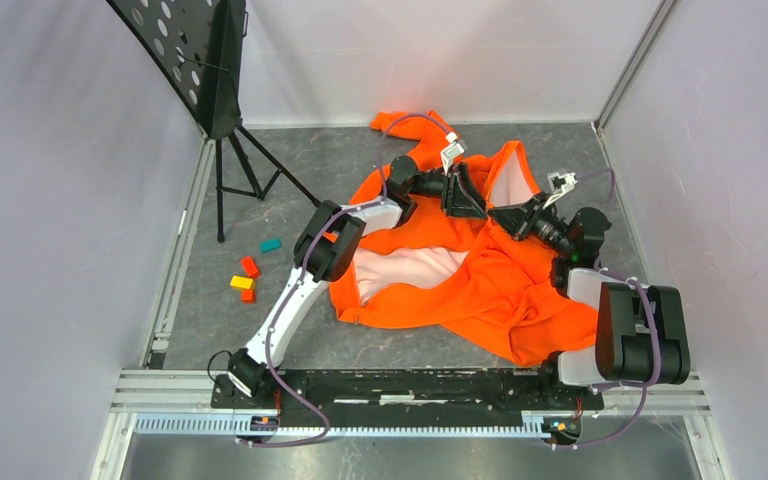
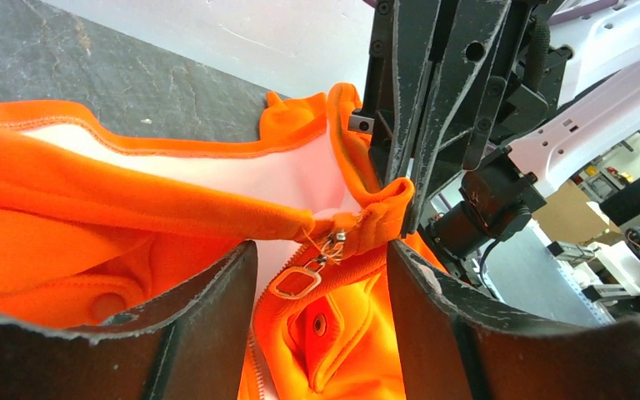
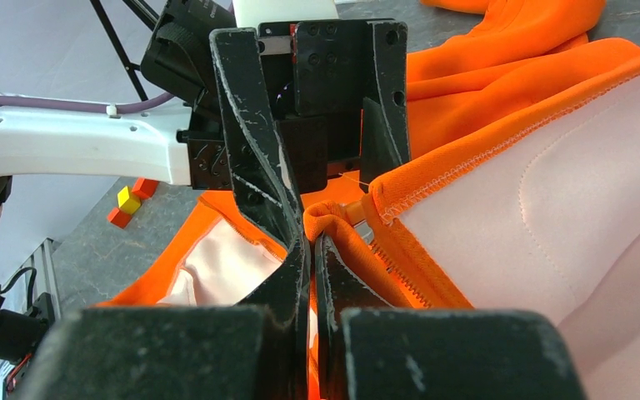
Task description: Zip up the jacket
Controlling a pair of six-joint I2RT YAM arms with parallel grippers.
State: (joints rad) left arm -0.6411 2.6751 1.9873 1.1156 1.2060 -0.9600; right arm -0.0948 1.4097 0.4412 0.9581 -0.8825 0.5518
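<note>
1. the jacket [image 1: 480, 285] is lying crumpled in the middle of the grey bench [image 1: 290, 170]. one sleeve is reaching toward the back wall [image 1: 410, 50], and a near fold is lying just beside the right arm's base.
2. bare bench is showing to the left of the jacket and along the back. on the right, the right arm is filling the strip between the cloth and the side wall [image 1: 720, 150].
3. a music stand [image 1: 215, 70] is standing in the far left corner. a few coloured blocks [image 1: 248, 280] are lying on the left, apart from the jacket.
4. the jacket is showing bright orange. its front is lying open, baring the pale pink lining [image 1: 410, 265] inside a stitched orange edge. zipper teeth [image 3: 404, 279] are running down that edge.
5. the right gripper [image 3: 311, 242] is clenched on a fold of the jacket's front edge, right beside the zipper.
6. the left gripper [image 2: 321, 275] is released, its fingers standing apart. the zipper pull [image 2: 297, 282] is sitting in the gap between them, and no contact with either finger is showing.
7. the two grippers are meeting tip to tip over the same bit of edge, just beside each other.
</note>
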